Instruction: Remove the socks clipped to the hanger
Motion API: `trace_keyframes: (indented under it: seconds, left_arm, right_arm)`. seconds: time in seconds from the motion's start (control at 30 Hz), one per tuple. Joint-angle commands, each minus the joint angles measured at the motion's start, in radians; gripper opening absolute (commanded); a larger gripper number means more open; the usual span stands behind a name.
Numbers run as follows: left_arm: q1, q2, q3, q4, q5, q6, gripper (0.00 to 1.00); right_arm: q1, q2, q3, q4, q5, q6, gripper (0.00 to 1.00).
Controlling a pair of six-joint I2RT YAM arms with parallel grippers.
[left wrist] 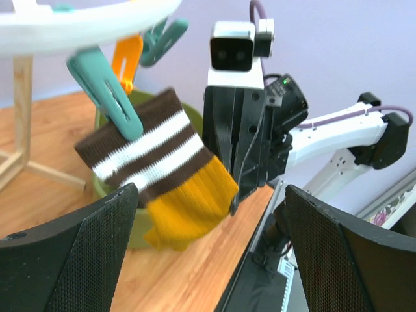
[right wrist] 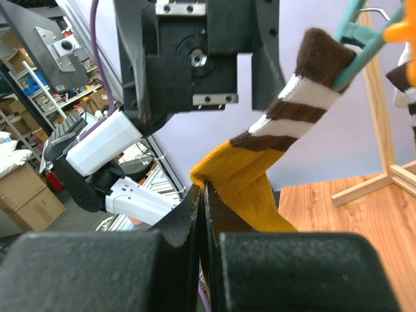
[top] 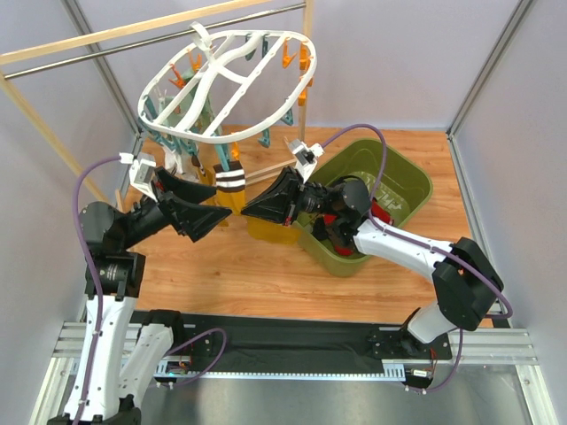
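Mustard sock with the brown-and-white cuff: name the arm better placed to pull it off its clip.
Right. The right gripper is shut on the mustard sock below its cuff, which hangs in the teal clip. The left gripper stands open beside it, gripping nothing.

Left end effector (top: 216, 205) gapes wide, facing the right end effector (top: 248, 209) pinched shut on the sock (right wrist: 247, 175).

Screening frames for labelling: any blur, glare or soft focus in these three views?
Top external: sharp, evenly lit, no glare on the white hanger. Left wrist: hanger rim and the striped sock at its yellow foot are smeared, the teal clip soft too. Right wrist: the right gripper is soft up close; the sock it pinches is in focus.
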Motion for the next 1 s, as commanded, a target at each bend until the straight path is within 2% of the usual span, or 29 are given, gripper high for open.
trace_keyframes:
  seconds: [0.0, 0.13, 0.2, 0.3, 0.33, 0.4, 0.43, 0.47, 0.53, 0.6, 0.7, 0.87, 0.97]
  left_arm:
    - [0.022, 0.037, 0.017, 0.27, 0.047, -0.131, 1.0]
    - [0.028, 0.083, 0.003, 0.434, 0.05, -0.207, 0.98]
    - [0.028, 0.105, 0.016, 0.454, 0.053, -0.211, 0.95]
    - [0.028, 0.146, 0.034, 0.497, 0.07, -0.215, 0.85]
    - [0.028, 0.16, 0.033, 0.555, 0.076, -0.229, 0.78]
    - [0.051, 0.188, 0.001, 0.649, 0.079, -0.311, 0.75]
    - [0.068, 0.2, -0.016, 0.793, 0.073, -0.357, 0.75]
    - [0.079, 0.229, -0.032, 0.878, 0.063, -0.476, 0.74]
    - [0.11, 0.271, -0.056, 1.088, 0.063, -0.589, 0.7]
    - [0.119, 0.323, -0.058, 1.173, 0.063, -0.684, 0.69]
    - [0.12, 0.369, -0.053, 1.247, 0.055, -0.721, 0.68]
    - [0.12, 0.383, -0.084, 1.246, 0.026, -0.711, 0.7]
    - [0.114, 0.372, -0.114, 1.24, 0.026, -0.7, 0.77]
  right_arm:
    - [-0.006, -0.043, 0.012, 0.067, -0.087, 0.022, 0.0]
    - [-0.011, -0.047, 0.018, 0.076, -0.122, 0.028, 0.0]
    - [-0.012, -0.048, 0.021, 0.082, -0.145, 0.037, 0.0]
    - [-0.014, -0.044, 0.035, 0.085, -0.17, 0.049, 0.0]
    - [-0.014, -0.042, 0.041, 0.093, -0.179, 0.054, 0.0]
    - [-0.014, -0.033, 0.047, 0.108, -0.193, 0.077, 0.0]
    - [-0.014, -0.031, 0.053, 0.113, -0.193, 0.078, 0.0]
    - [-0.014, -0.028, 0.055, 0.113, -0.196, 0.08, 0.0]
    - [-0.016, -0.027, 0.062, 0.113, -0.199, 0.085, 0.0]
    - [-0.014, -0.027, 0.064, 0.113, -0.205, 0.088, 0.0]
    - [-0.016, -0.034, 0.061, 0.108, -0.219, 0.088, 0.0]
    - [-0.014, -0.042, 0.061, 0.088, -0.23, 0.078, 0.0]
    - [-0.014, -0.036, 0.067, 0.085, -0.234, 0.078, 0.0]
